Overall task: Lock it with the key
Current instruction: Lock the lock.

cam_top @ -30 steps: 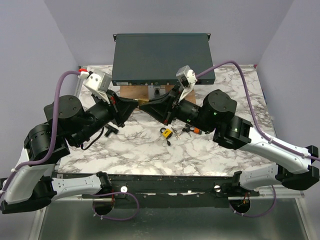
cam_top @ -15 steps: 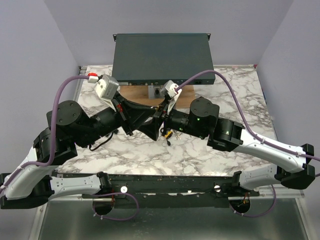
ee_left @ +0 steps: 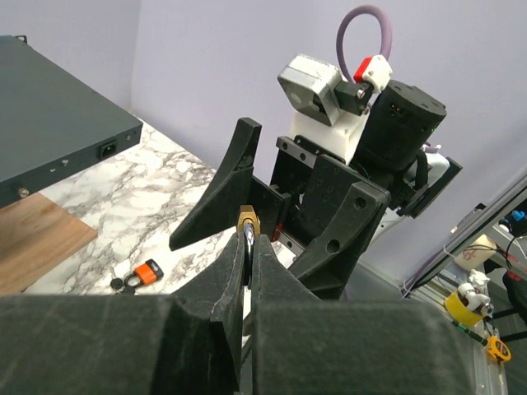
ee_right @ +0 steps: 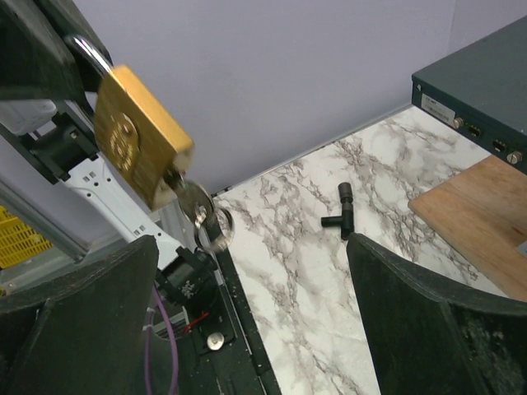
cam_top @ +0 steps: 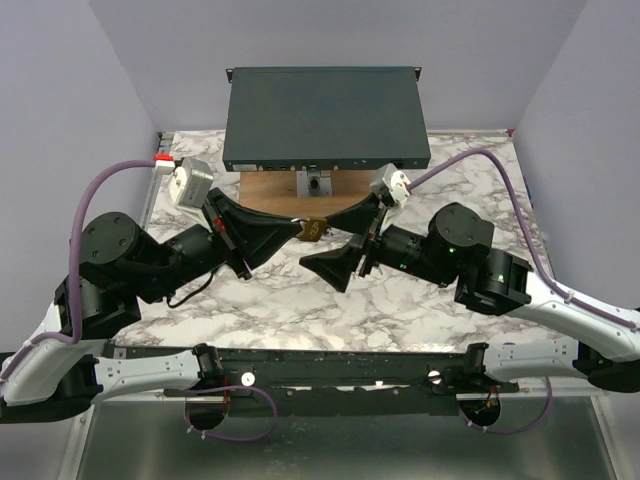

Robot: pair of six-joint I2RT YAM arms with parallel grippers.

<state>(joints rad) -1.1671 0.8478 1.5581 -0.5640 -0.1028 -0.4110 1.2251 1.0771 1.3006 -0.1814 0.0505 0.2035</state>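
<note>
My left gripper [cam_top: 300,233] [ee_left: 249,239] is shut on the shackle of a small brass padlock [cam_top: 314,230] [ee_left: 247,222] [ee_right: 136,148], held in the air over the table. A plain silver key with a split ring [ee_right: 202,216] sticks out of the padlock's keyhole. My right gripper [cam_top: 322,243] [ee_right: 251,247] stands wide open just right of the padlock, touching nothing. The orange padlock [ee_left: 148,271] lies on the marble table beside dark keys. In the top view it is hidden under the right arm.
A dark flat box [cam_top: 325,115] sits at the back, with a wooden board [cam_top: 275,192] and a small metal bracket [cam_top: 317,183] in front of it. A black T-shaped piece [ee_right: 344,214] lies on the marble table [cam_top: 470,190].
The right gripper has opened wide and drawn back to the right, leaving the silver key in the padlock. The left arm has shifted left, still gripping the padlock.
</note>
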